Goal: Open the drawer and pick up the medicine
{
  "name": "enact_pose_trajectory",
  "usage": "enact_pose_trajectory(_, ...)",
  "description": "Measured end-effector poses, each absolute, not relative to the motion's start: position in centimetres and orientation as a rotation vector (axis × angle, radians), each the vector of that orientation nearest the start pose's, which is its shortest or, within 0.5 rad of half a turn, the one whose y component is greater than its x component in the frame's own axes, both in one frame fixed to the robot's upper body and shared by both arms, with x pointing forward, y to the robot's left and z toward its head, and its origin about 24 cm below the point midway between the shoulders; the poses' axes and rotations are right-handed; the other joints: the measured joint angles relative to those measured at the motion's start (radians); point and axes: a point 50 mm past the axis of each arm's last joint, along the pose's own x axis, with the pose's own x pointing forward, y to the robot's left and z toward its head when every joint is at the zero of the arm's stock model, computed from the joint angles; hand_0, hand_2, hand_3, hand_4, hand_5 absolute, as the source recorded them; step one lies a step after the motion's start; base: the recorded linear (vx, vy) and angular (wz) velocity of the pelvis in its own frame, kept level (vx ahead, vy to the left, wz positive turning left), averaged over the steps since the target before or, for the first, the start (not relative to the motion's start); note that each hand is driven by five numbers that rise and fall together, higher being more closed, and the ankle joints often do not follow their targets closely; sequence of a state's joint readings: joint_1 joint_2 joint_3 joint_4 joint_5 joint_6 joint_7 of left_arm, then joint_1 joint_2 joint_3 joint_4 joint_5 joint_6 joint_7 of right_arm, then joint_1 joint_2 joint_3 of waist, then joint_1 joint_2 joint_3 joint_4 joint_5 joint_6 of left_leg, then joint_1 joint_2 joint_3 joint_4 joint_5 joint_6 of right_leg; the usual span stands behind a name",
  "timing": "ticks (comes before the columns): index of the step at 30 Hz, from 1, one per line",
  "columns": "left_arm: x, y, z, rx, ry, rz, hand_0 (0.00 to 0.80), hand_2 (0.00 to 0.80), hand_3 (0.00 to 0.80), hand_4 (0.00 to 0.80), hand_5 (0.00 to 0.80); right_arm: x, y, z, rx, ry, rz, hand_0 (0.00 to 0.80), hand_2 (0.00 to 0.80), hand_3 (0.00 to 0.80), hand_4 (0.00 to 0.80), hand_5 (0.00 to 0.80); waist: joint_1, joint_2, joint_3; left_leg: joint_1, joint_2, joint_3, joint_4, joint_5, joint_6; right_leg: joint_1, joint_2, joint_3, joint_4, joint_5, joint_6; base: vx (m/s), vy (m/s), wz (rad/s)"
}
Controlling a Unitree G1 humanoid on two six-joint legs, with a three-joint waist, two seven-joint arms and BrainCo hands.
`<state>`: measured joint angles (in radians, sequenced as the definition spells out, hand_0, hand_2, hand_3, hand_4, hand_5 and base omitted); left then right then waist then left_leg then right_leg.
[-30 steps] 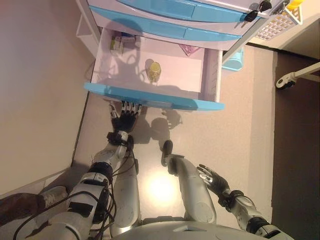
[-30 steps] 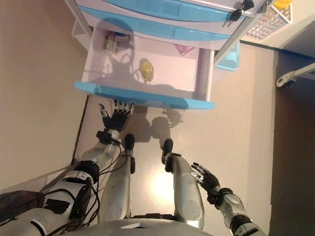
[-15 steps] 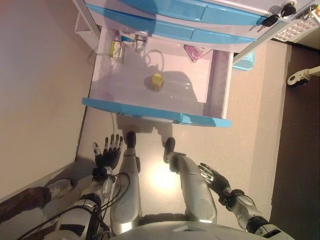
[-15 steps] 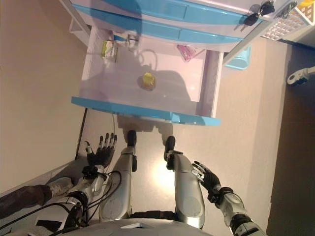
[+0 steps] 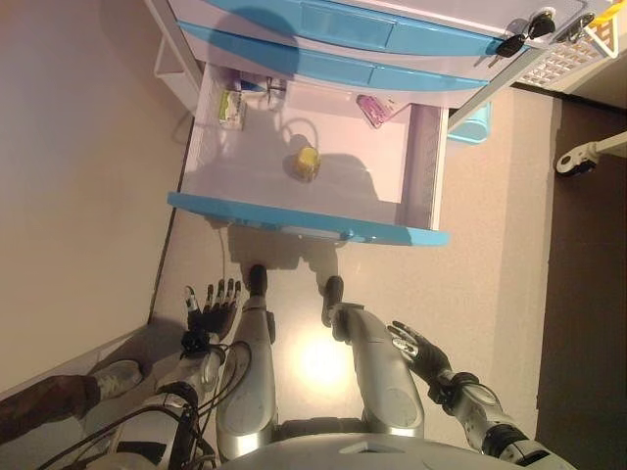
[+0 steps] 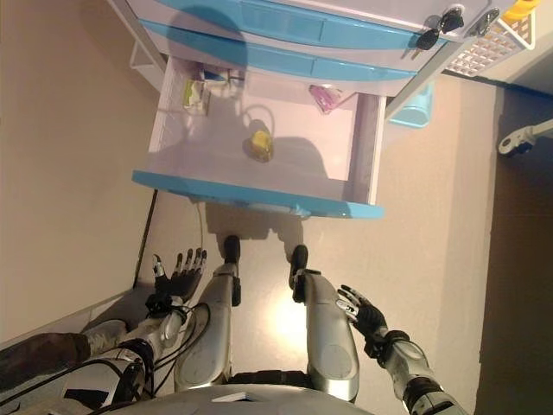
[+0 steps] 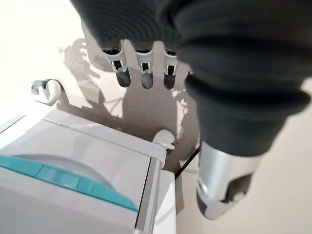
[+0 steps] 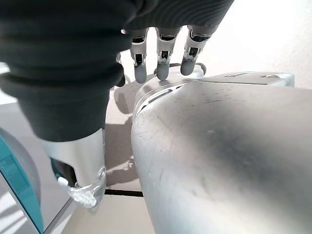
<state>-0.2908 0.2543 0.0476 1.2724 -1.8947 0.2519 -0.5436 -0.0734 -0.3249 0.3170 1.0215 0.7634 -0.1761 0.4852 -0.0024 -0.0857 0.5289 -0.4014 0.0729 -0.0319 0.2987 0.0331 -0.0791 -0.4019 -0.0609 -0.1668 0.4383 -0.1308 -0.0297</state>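
Note:
The lowest drawer (image 5: 294, 217) of a white cabinet with blue fronts stands pulled open. Inside it a small yellow medicine bottle (image 5: 307, 162) lies near the middle. A green and white box (image 5: 231, 106) sits at the back left and a pink packet (image 5: 373, 110) at the back right. My left hand (image 5: 214, 306) is open and empty, low by my side, well short of the drawer front. My right hand (image 5: 415, 349) is open and empty at the lower right. Both wrist views show straight fingers (image 7: 146, 73) holding nothing.
A beige wall runs along the left. A white wire basket (image 5: 560, 51) and keys (image 5: 519, 33) hang at the cabinet's upper right. A light blue bin (image 5: 472, 121) stands behind the drawer's right side. A wheeled white base (image 5: 580, 154) is at the right. A person's shoe (image 5: 113, 377) shows at the lower left.
My left hand has drawn back from under the drawer front to low by my side. The drawer stands further out than a second ago. The camera has shifted.

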Motion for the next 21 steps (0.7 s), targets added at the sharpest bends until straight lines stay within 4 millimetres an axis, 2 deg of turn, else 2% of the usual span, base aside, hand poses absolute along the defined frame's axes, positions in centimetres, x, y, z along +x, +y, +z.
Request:
enact_pose_trajectory(5, 21.7, 23.1, -10.1, -1.642, 0.206, 0.423, 0.000, 0.000, 0.000, 0.000, 0.000, 17.0, -21.1, -12.0, 0.411, 0.707, 0.146, 0.000, 0.000, 0.000, 0.000, 0.000, 0.002, 0.000, 0.000, 0.021, -0.004, 0.003, -0.011, 0.011, 0.010, 0.019, -0.003, 0.002, -0.009, -0.001, -0.001, 0.000, 0.000, 0.00)
enact_pose_trajectory(12, 21.0, 23.9, -10.3, -1.426, 0.213, 0.396, 0.000, 0.000, 0.000, 0.000, 0.000, 16.9, -21.4, -12.2, 0.418, 0.710, 0.102, 0.000, 0.000, 0.000, 0.000, 0.000, 0.004, 0.007, 0.003, 0.082, -0.006, 0.016, -0.046, 0.008, 0.002, 0.060, -0.006, 0.011, -0.018, -0.007, 0.004, 0.007, 0.020, -0.02)
enact_pose_trajectory(21, 18.2, 24.8, -11.5, -1.273, 0.276, 0.429, 0.000, 0.000, 0.000, 0.000, 0.000, 16.0, -23.7, -12.6, 0.401, 0.727, -0.104, 0.000, 0.000, 0.000, 0.000, 0.000, 0.004, 0.059, 0.004, 0.122, -0.006, 0.030, -0.086, 0.019, 0.007, 0.083, -0.015, 0.015, -0.028, -0.007, 0.005, 0.013, 0.015, -0.02)
